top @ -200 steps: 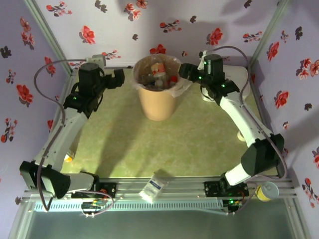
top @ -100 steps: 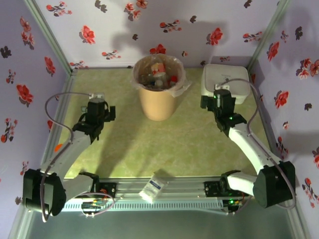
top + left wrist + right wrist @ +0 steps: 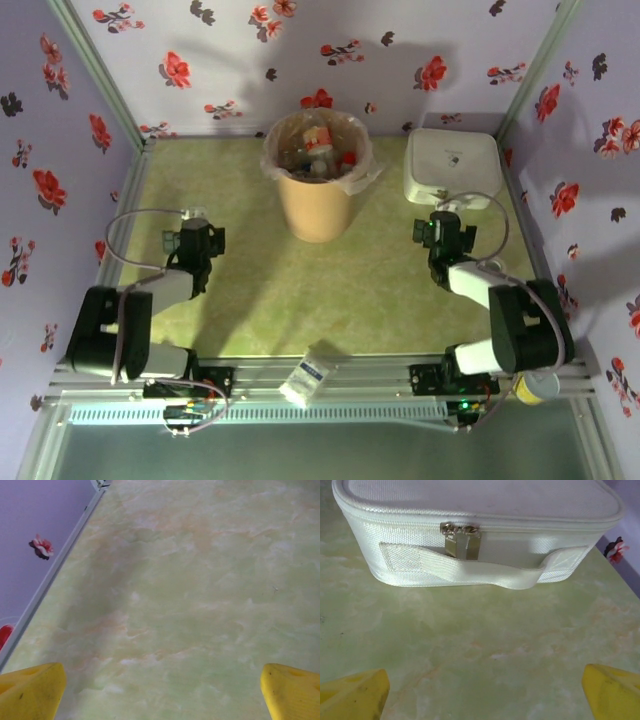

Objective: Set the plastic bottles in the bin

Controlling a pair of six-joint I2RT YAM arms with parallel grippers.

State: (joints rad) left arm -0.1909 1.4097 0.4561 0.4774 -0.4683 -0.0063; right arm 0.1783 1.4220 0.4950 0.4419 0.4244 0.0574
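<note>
While the plastic bottles (image 3: 318,150) are lying heaped inside the bin (image 3: 316,215), at the far middle of the table (image 3: 380,290), you are probably dealing with light, thin-walled things. Their sides are likely giving under a hard squeeze, and their round, smooth bodies are likely slipping or rolling. If you are reaching for one, you are best taking it across the labelled body or just under the cap, where the plastic is probably stiffest. The bin's clear liner (image 3: 366,172) is hanging soft over the rim and may be catching on anything brushing past.

The left gripper (image 3: 160,695) is hovering over bare table with its yellow fingers (image 3: 30,690) spread wide and nothing between them. The right gripper (image 3: 480,692) is likewise spread wide and empty, facing the white zip case (image 3: 480,545) just ahead of it.

The table is looking smooth and faintly glossy, a pale green marbled sheet, so a dropped bottle is likely rolling. Lilac flowered walls (image 3: 200,60) are closing in on three sides. A small white-and-blue thing (image 3: 305,378) is lying on the near rail (image 3: 380,375); whether it is a bottle, you cannot tell.
</note>
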